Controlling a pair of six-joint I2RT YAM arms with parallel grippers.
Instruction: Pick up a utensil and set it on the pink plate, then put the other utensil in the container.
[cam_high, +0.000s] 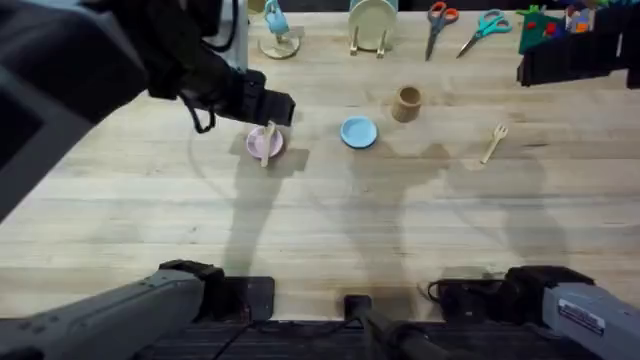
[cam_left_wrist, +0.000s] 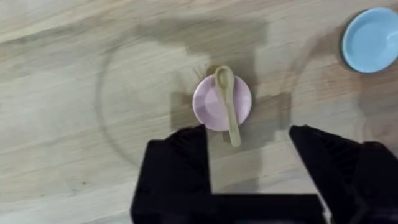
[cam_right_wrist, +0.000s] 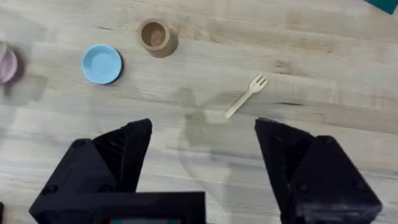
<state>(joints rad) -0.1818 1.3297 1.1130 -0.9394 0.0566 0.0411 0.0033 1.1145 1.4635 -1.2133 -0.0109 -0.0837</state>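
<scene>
One spoon (cam_left_wrist: 227, 102) lies across the pink plate (cam_left_wrist: 208, 111), handle overhanging toward the open left gripper (cam_left_wrist: 249, 165); one fork (cam_right_wrist: 247, 95) lies slantwise beyond the open right gripper (cam_right_wrist: 202, 158), near one cup (cam_right_wrist: 155, 36).

A robotics lab bench is pictured. Two arm bases are mounted along a pale wooden table (cam_high: 330, 230) (scissors (cam_high: 440, 22) laid out at the back).
</scene>
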